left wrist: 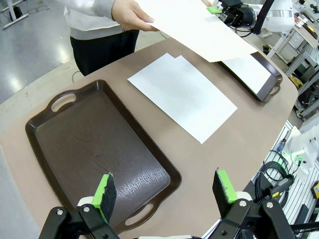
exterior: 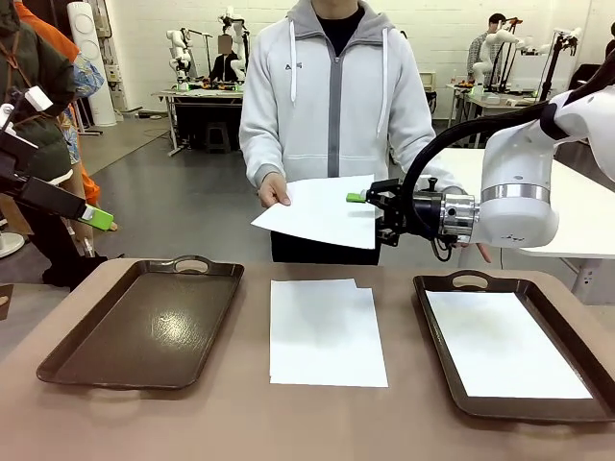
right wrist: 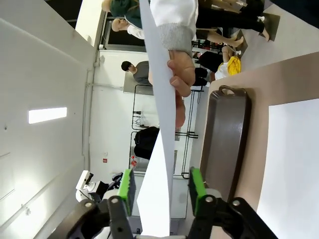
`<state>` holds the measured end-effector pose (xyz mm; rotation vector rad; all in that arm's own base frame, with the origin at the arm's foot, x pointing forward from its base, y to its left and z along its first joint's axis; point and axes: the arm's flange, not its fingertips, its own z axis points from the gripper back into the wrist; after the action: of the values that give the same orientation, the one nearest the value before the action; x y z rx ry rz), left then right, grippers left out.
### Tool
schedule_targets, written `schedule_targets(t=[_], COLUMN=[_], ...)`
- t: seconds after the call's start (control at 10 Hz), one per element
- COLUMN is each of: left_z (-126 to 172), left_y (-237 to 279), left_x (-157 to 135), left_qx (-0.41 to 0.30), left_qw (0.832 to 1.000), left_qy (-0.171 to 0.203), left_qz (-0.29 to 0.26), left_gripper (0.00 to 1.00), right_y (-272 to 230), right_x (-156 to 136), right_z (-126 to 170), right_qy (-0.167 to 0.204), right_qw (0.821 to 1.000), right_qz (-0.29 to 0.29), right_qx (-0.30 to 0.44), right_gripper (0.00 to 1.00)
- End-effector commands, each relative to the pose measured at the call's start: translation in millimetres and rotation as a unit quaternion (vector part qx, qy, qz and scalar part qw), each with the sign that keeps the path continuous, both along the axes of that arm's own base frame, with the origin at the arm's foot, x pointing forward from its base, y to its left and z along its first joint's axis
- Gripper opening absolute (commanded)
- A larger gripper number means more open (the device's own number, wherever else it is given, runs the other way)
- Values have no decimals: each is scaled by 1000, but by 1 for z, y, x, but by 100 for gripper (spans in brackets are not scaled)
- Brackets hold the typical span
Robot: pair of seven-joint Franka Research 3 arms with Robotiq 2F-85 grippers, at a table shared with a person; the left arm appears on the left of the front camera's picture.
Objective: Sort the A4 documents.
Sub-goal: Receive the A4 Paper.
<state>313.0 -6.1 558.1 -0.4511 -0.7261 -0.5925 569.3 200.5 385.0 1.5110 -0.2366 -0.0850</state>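
Blank white A4 documents (exterior: pixel 327 331): two overlapping on the table (exterior: pixel 240 423), one in the right tray (exterior: pixel 437 298), one sheet (exterior: pixel 322 213) aloft.

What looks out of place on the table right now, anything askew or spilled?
Only the middle stack of A4 documents: its sheets are not squared, one sheet's corner jutting past the other at the far right. Nothing looks spilled or damaged.

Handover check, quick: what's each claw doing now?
Left claw: open, empty.
Right claw: open, straddling the offered sheet, not pinching.
Person's hand: holding that sheet.
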Motion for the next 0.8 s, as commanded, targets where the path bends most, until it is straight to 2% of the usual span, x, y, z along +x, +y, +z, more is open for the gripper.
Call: schedule_targets(t=[0.0,0.4,0.5,0.7], left_z=[0,0,0,0], left_y=[1,1,1,1], left_x=[0,0,0,0], left_qx=[-4,-4,-4,-4], left_qw=[1000,1000,1000,1000], left_qy=[-1,-1,-1,-1], left_qz=[-6,-6,-6,-6], left_gripper=[100,100,100,100], right_y=[3,3,2,2], right_x=[10,10,10,9], right_z=[2,1,-1,-3], right_qy=[12,16,17,22], right_qw=[1000,1000,1000,1000], right_qz=[10,15,16,22], right_qx=[10,6,5,5], right_gripper=[34,0,2,0])
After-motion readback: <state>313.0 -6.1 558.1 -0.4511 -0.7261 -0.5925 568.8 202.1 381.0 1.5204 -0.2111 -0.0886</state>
